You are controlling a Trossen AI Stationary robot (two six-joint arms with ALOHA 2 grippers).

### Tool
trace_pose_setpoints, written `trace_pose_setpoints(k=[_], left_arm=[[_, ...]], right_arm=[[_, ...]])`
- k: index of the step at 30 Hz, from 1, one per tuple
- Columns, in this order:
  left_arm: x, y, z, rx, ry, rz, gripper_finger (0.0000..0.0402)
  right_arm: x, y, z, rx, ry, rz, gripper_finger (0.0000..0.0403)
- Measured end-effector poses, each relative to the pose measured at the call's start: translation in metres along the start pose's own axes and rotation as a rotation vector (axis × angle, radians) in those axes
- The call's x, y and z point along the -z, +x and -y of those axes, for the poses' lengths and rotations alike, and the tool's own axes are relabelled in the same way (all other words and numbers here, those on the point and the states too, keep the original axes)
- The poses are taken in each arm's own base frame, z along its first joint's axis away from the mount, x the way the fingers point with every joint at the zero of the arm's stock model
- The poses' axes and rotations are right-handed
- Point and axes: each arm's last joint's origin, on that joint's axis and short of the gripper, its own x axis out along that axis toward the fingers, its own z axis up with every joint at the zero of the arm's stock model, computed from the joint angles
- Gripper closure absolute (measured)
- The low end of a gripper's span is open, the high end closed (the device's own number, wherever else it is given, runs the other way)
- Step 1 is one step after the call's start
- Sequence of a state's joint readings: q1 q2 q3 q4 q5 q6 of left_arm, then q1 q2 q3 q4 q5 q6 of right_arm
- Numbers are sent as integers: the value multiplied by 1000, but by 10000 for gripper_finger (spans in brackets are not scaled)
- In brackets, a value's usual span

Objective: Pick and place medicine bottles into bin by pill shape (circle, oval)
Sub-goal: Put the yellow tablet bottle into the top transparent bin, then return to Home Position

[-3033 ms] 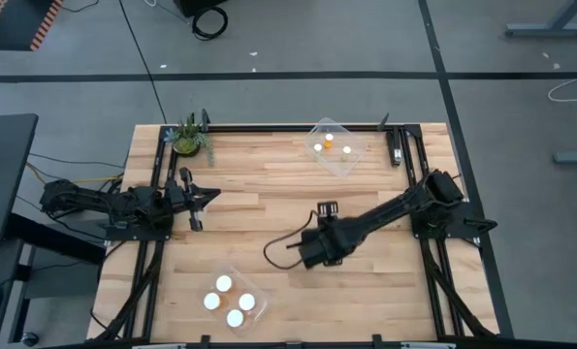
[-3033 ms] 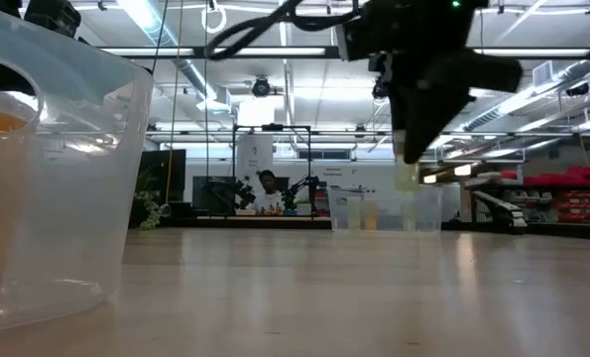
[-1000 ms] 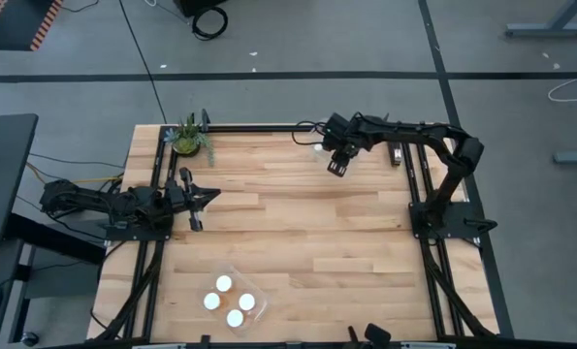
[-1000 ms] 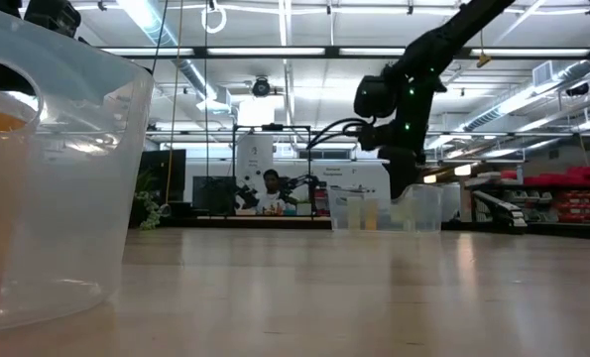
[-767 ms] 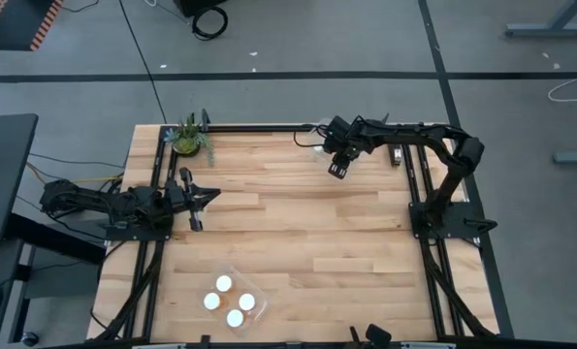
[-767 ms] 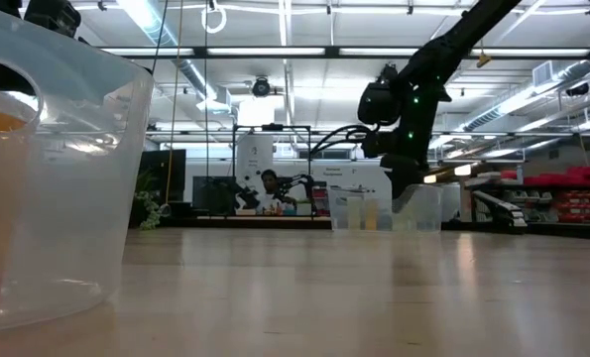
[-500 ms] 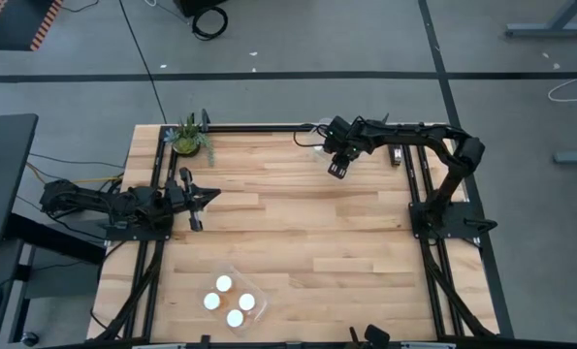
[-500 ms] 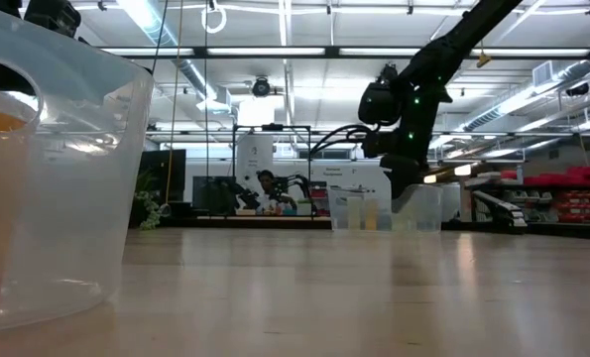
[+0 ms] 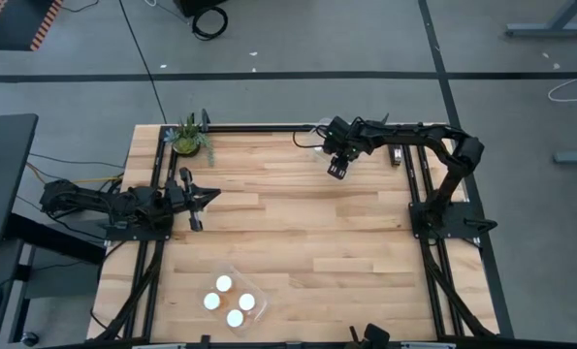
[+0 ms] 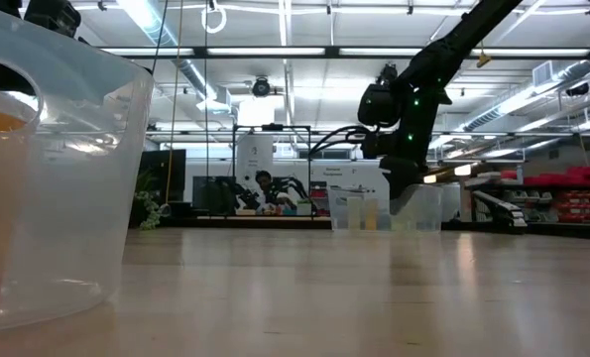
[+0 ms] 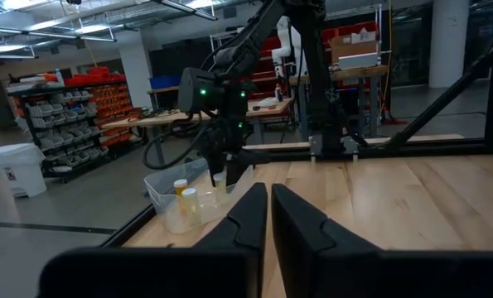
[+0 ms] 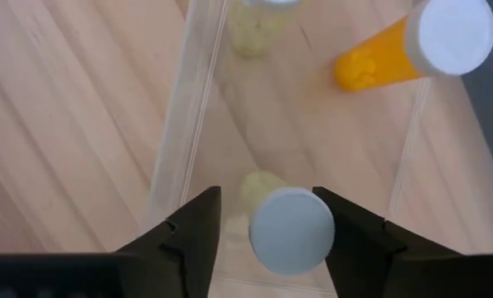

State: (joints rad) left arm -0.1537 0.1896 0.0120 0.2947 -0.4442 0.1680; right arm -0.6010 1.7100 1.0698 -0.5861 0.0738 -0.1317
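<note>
My right gripper [image 9: 336, 167] points steeply down into the clear far bin [image 12: 184, 124] at the table's far edge. It is open. A bottle with a white cap [image 12: 292, 230] and a pale body stands upright between its fingers. Two more bottles are in this bin: an orange one standing upright and a pale one [image 12: 258, 21]. The left wrist view shows the same bin [image 11: 171, 199] from afar. The near bin [image 9: 235, 301] holds four white-capped bottles. My left gripper [image 11: 269, 217] waits shut at the table's left side [image 9: 193, 199]. My right gripper has one finger [image 12: 198, 228] standing clear of the white cap. The other finger [image 12: 345, 232] lies right at the cap's edge [image 12: 327, 228], and I cannot tell whether it touches. The fingers come from above, pointing down.
A small green potted plant [image 9: 188, 136] stands at the far left corner. The near bin's clear wall [image 10: 57, 178] fills the left of the low view. Black frame rails run along the table's left, right and far edges. Bare wood lies between the two bins.
My right gripper has stayed over the far bin during the last second. Before that, it came there from the table's middle.
</note>
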Motion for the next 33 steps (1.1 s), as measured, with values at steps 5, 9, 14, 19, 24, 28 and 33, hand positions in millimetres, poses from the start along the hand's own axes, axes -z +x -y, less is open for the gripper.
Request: trace_pose_setpoints(k=[5, 9, 14, 19, 24, 28, 33], left_arm=[[0, 0, 0, 0, 0, 0, 378], [0, 0, 0, 0, 0, 0, 374], [0, 0, 0, 0, 0, 0, 366], [0, 0, 0, 0, 0, 0, 371], [0, 0, 0, 0, 0, 0, 378], [0, 0, 0, 0, 0, 0, 376], [0, 0, 0, 0, 0, 0, 367]], right_arm=[[-4, -4, 1, 10, -2, 8, 187], [-17, -15, 4, 29, -9, 38, 178], [-27, -39, 4, 32, -13, 69, 175], [-19, -80, 1, 38, 17, 191, 175], [4, -117, -13, 13, 89, 384, 175], [26, -132, -30, -43, 138, 531, 175], [57, -134, -51, -111, 164, 689, 175]])
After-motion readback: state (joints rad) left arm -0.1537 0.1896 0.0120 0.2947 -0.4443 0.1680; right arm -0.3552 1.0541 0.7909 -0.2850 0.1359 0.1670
